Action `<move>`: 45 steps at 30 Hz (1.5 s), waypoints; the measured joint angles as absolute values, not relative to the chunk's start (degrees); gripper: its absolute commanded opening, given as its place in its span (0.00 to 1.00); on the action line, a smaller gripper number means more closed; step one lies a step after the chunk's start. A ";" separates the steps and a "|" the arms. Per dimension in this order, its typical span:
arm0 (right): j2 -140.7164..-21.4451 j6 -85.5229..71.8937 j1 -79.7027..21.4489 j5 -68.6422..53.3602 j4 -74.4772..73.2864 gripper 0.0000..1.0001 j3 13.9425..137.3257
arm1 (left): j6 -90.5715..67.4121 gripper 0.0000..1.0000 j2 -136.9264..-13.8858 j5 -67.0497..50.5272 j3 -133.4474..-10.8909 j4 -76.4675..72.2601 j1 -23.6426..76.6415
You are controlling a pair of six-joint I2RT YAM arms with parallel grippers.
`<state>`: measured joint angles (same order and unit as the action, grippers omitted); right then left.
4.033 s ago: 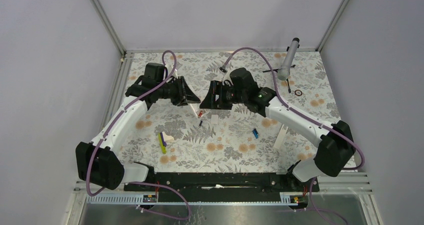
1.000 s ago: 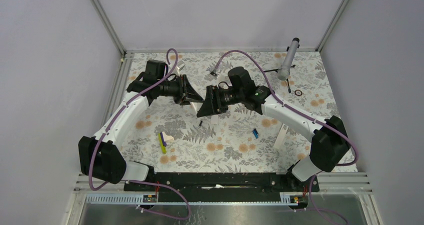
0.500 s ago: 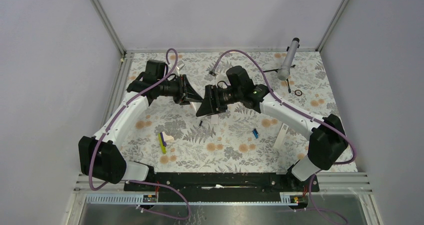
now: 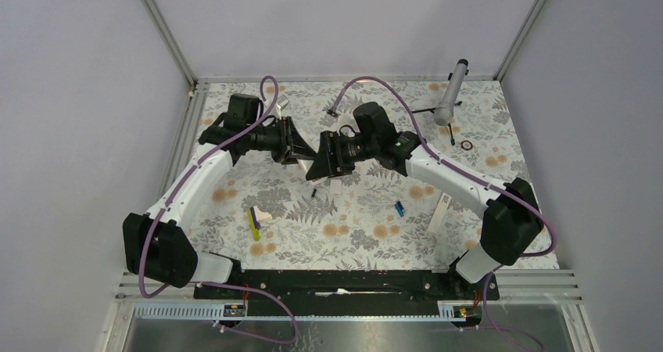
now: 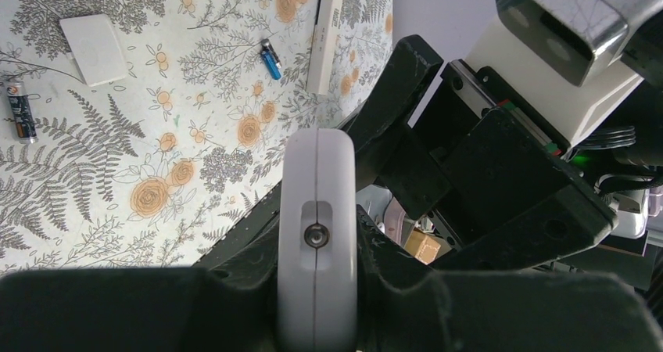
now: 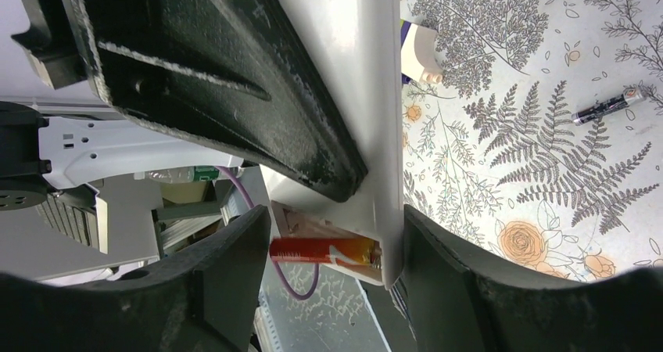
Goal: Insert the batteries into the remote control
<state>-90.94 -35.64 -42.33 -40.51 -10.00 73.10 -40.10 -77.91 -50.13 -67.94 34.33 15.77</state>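
Since one second ago, the right pincer [image 6: 336, 231] has shifted slightly toward the left pincer [image 5: 317, 246]; I see both batteries unmoved. The left pincer is clamped on the remote control [image 5: 317, 172], held above the middle of the table [image 4: 367, 238], well apart from every edge rail. The right pincer's jaws stand apart, straddling the remote's end, where one orange-red cylinder [image 6: 324, 250] sits. Count on the table: one red-and-black battery [image 5: 21, 109] with open room around it, one blue battery [image 5: 270, 59] near one white bar [image 5: 324, 27], one white cover [image 5: 92, 37].
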 measured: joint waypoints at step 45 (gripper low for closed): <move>-88.23 -37.58 -40.16 -47.70 2.83 0.73 66.52 | -35.22 0.00 -78.11 -51.35 -69.36 34.72 15.88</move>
